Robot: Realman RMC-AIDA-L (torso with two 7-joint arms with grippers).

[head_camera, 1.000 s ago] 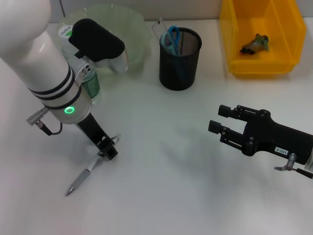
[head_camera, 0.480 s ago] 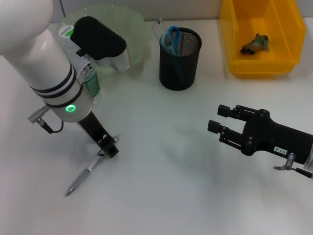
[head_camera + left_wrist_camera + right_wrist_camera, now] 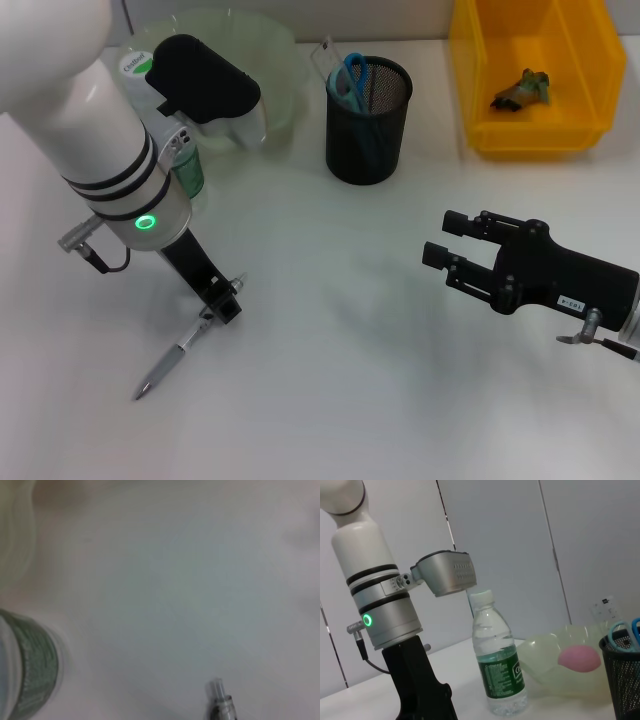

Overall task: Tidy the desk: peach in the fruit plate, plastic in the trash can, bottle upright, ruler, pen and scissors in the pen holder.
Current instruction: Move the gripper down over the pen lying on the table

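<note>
The left gripper (image 3: pixel 226 300) reaches down to the desk (image 3: pixel 330 380), its fingers closing around the upper end of the silver pen (image 3: pixel 172 358), with the upright bottle (image 3: pixel 501 666) just behind, while the right gripper (image 3: pixel 448 252) hovers open, well apart.

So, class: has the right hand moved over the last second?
No, the right hand has stayed practically where it was.

We see the clear, green-labelled plastic bottle (image 3: pixel 25 672) and the slim silver-grey pen's end (image 3: pixel 220 702) on the white desk (image 3: pixel 175 580).
</note>
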